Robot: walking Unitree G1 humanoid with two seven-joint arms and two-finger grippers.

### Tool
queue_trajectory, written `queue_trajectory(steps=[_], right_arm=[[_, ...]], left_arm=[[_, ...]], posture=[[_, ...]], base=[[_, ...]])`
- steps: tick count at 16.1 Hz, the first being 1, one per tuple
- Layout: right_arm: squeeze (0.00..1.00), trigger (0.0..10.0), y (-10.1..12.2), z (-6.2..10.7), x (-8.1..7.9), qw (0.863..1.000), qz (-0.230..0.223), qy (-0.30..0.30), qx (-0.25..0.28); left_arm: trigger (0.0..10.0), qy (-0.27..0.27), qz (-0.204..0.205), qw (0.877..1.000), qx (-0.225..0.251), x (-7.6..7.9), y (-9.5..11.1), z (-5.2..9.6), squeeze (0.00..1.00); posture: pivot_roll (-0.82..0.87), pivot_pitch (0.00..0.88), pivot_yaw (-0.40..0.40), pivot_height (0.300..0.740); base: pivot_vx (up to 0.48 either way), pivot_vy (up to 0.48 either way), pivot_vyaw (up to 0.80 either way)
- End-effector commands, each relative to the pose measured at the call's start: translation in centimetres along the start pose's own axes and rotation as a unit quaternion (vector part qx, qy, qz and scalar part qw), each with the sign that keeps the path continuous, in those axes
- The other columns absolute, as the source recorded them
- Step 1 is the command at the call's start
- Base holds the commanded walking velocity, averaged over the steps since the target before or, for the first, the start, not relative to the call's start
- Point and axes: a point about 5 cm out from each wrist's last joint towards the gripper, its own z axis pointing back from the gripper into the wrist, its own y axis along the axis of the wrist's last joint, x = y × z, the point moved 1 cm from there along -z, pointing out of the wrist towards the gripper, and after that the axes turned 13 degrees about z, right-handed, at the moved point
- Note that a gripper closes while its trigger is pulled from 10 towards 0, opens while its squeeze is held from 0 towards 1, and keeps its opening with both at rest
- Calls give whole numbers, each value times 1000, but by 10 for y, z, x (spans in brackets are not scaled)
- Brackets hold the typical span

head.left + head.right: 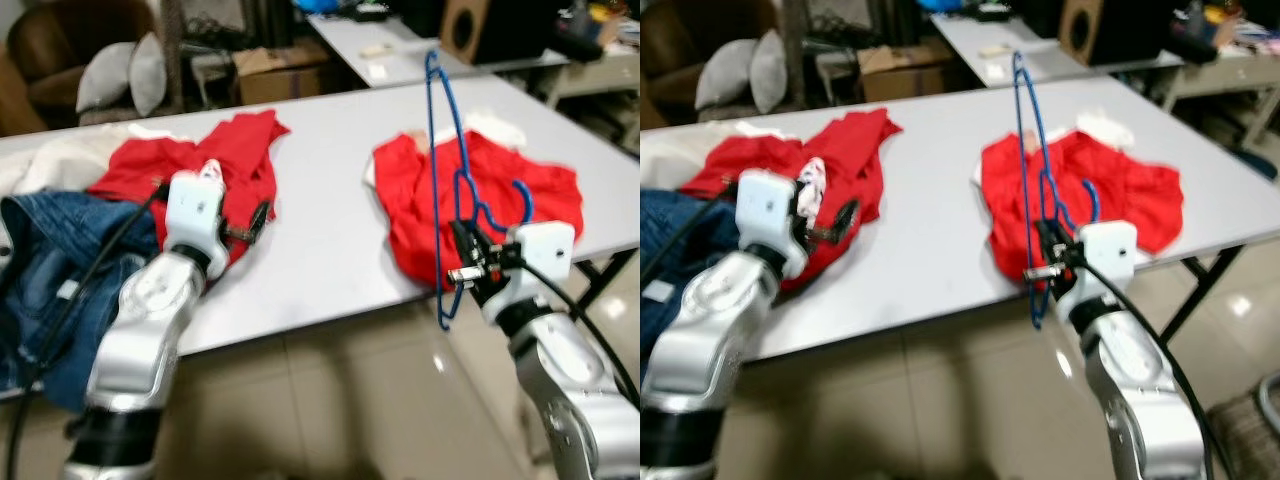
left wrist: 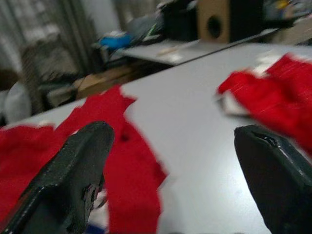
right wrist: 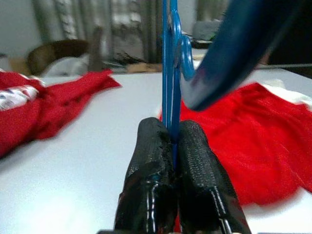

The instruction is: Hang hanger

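A blue wire hanger (image 1: 437,150) stands upright at the table's near right edge, its hook (image 1: 522,200) curling beside my wrist. My right gripper (image 1: 464,243) is shut on the hanger's thin wire (image 3: 171,73), the two black fingers (image 3: 156,161) pressed together around it. Beneath and behind it a red garment (image 1: 500,185) lies crumpled on the white table (image 1: 320,230). My left gripper (image 1: 258,222) is open over the edge of another red garment (image 1: 200,165) on the left; its fingers (image 2: 73,165) stand wide apart with nothing between them.
Blue jeans (image 1: 60,270) hang over the table's near edge on the left, and a white cloth (image 1: 50,160) lies on the table behind them. Behind the table stand a second table (image 1: 400,45), a cardboard box (image 1: 280,70), a speaker (image 1: 470,28) and a cushioned chair (image 1: 90,60). Tiled floor lies in front.
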Motion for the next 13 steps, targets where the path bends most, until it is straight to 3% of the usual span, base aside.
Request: queue_trajectory(steps=[1,3,7,10,11,13], right_arm=[[0,10000,9,-2,-4,1000,20,5,19],[0,10000,14,-5,-6,999,24,25,28],[0,10000,22,-8,-14,996,-13,71,43],[0,10000,23,-9,-16,996,-14,78,45],[0,10000,24,-10,-17,995,-12,90,44],[0,10000,22,-10,-17,994,-5,98,40]], left_arm=[[10000,17,-9,1000,15,-8,10,1,1000],[10000,22,-7,999,29,-9,18,1,1000],[10000,28,1,998,52,-7,30,1,1000],[10000,34,5,998,49,-9,29,1,1000],[10000,53,-13,998,38,-16,21,3,1000],[10000,69,-7,997,30,-20,11,6,1000]], posture=[[-62,0,48,740],[-53,0,36,740],[-39,0,11,740],[-39,0,7,740],[-40,0,4,740],[-40,0,-4,740]], base=[[0,439,0],[0,442,0],[0,433,0],[0,400,0],[0,-480,0],[0,-480,0]])
